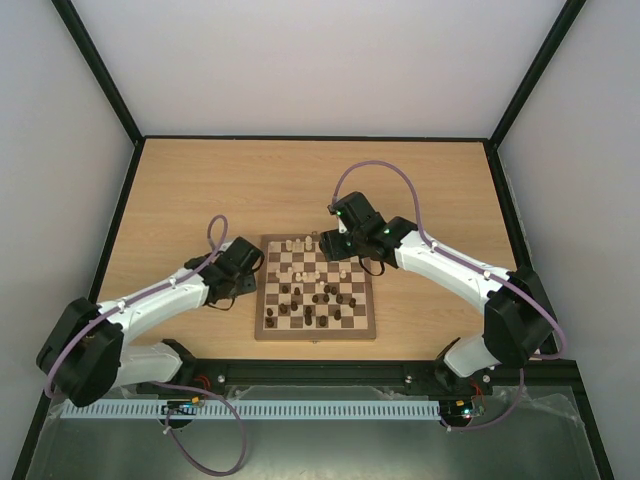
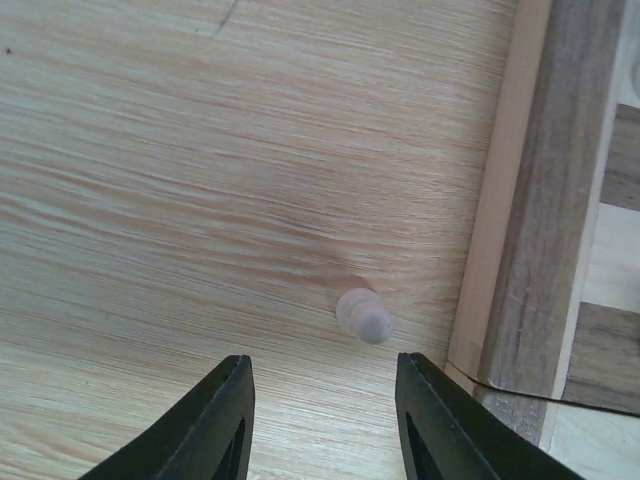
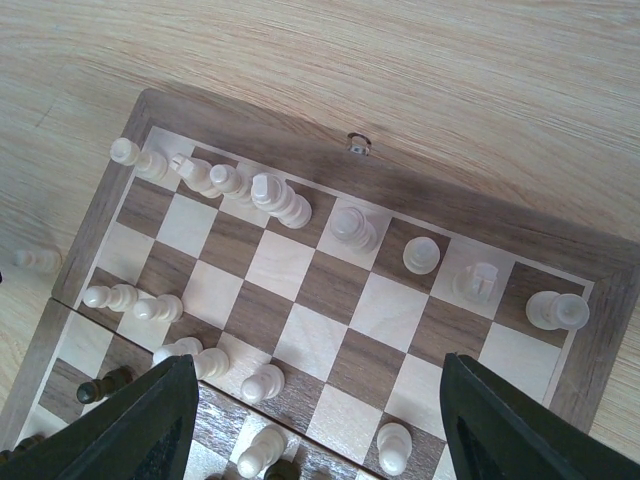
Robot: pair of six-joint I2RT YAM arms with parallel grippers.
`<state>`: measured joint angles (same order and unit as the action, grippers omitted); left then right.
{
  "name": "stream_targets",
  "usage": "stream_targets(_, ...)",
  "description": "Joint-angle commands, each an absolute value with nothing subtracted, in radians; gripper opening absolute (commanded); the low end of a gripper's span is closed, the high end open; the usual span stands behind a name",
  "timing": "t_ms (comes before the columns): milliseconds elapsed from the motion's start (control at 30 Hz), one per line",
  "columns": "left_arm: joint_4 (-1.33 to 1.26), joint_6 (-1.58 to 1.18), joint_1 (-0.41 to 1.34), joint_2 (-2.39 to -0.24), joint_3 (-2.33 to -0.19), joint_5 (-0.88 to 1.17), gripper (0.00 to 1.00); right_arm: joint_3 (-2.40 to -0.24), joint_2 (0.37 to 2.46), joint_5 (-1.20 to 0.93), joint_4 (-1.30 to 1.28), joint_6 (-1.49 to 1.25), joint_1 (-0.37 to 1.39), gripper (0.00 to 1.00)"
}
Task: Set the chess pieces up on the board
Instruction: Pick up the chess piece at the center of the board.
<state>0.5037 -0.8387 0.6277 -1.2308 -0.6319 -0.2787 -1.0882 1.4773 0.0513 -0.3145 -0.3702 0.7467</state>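
- Top view: the board [image 1: 316, 287] sits mid-counter [image 1: 200, 190]; dark pieces [image 1: 325, 298] stand scattered across it, unsorted.
- Left wrist: my left pincer [image 2: 322, 357] is parted and empty, near a pale piece [image 2: 363, 315] lying off-board.
- Right wrist: my right pincer [image 3: 318, 362] hangs wide, empty; the pale back row [image 3: 355, 228] looks filled, pawns [image 3: 155, 305] loose.

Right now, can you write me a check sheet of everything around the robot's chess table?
Surface: light wooden table.
Job's things: board in the middle; pale pieces mostly along its far rows, dark pieces scattered nearer the arms; one pale piece lies on the table beside the board.
Clutter: nothing seen.
End effectors: left end effector open, just short of that stray piece; right end effector open above the board, holding nothing.
Cables: a purple cable loops over each arm.
Surroundings: white walls, black frame.
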Motion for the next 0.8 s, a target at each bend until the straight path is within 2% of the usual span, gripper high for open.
stream_targets(0,0.457,-0.839,0.621,-1.247,-0.609,-0.274,0.4,-1.077,1.454,0.041,-0.327,-0.368,0.755,0.67)
stream_targets(400,0.371,-0.798,0.615,-1.344,-0.625,-0.264,0.4,-1.077,1.457,0.044,-0.327,-0.368,0.758,0.67)
stream_targets(767,0.366,-0.779,0.606,-1.363,-0.633,-0.281,0.2,-1.076,1.459,0.041,-0.324,-0.368,0.759,0.67)
